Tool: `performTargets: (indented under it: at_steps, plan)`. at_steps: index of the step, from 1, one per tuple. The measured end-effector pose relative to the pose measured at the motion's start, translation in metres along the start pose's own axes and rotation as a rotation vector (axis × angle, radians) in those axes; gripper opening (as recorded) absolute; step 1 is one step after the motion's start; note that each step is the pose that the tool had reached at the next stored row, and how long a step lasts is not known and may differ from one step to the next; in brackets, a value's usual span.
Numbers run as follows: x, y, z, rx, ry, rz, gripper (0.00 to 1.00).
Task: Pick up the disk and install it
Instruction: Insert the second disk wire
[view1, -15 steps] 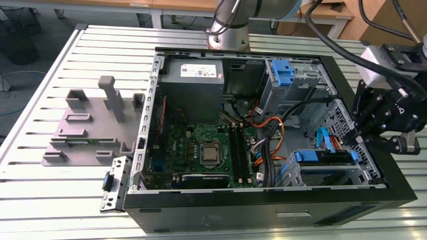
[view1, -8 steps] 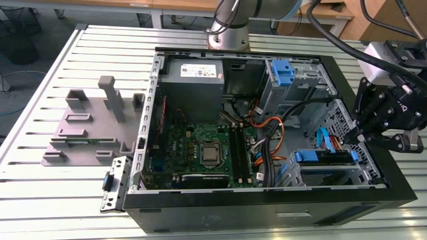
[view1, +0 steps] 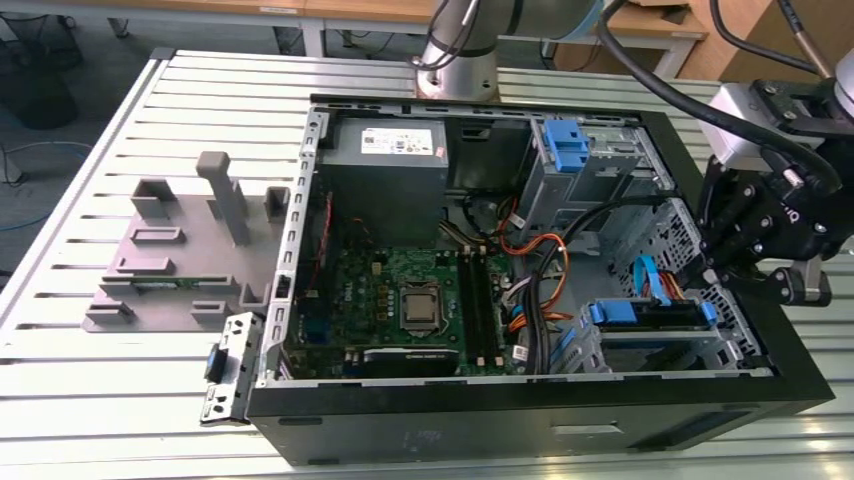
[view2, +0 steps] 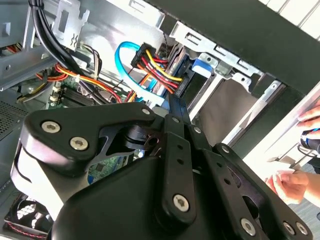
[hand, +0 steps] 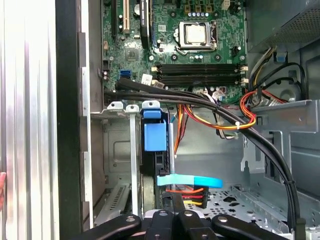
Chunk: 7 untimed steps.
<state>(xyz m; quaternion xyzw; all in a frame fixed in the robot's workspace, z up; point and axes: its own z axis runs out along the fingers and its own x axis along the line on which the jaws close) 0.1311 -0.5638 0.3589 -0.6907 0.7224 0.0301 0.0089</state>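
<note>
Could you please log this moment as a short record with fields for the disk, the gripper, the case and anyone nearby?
disk: blue-framed disk sits in the drive cage, cables plugged in
gripper: gripper over the case's edge on the exterior view's right, just above the disk
case: open computer case lying on the slatted table
nearby: a hand in the second wrist view

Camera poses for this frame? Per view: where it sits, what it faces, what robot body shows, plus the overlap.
Exterior view: off the arm, above, looking down into the open computer case; arm and gripper at the exterior view's right.
First wrist view: on the arm, facing the motherboard and the disk in its bay; gripper linkage shows.
Second wrist view: on the arm, behind the gripper; a person's hand shows.
Shared: the disk's blue cable.
</note>
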Motion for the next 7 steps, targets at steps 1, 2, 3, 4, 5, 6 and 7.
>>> performTargets:
  at_steps: [1, 2, 3, 4, 5, 6, 7]
  plan:
    - [0.0001, 0.0005, 0.0000, 0.0002, 0.0000, 0.000, 0.11]
    - [0.0001, 0.0004, 0.0000, 0.0002, 0.0000, 0.000, 0.11]
    - [0.0001, 0.0005, 0.0000, 0.0002, 0.0000, 0.000, 0.11]
    - [0.0000, 0.0006, 0.0000, 0.0002, 0.0000, 0.000, 0.11]
    - [0.0000, 0.0008, 0.0000, 0.0002, 0.0001, 0.000, 0.11]
    - [0.0000, 0.0008, 0.0000, 0.0002, 0.0000, 0.000, 0.11]
    - [0.0000, 0.0008, 0.0000, 0.0002, 0.0000, 0.000, 0.11]
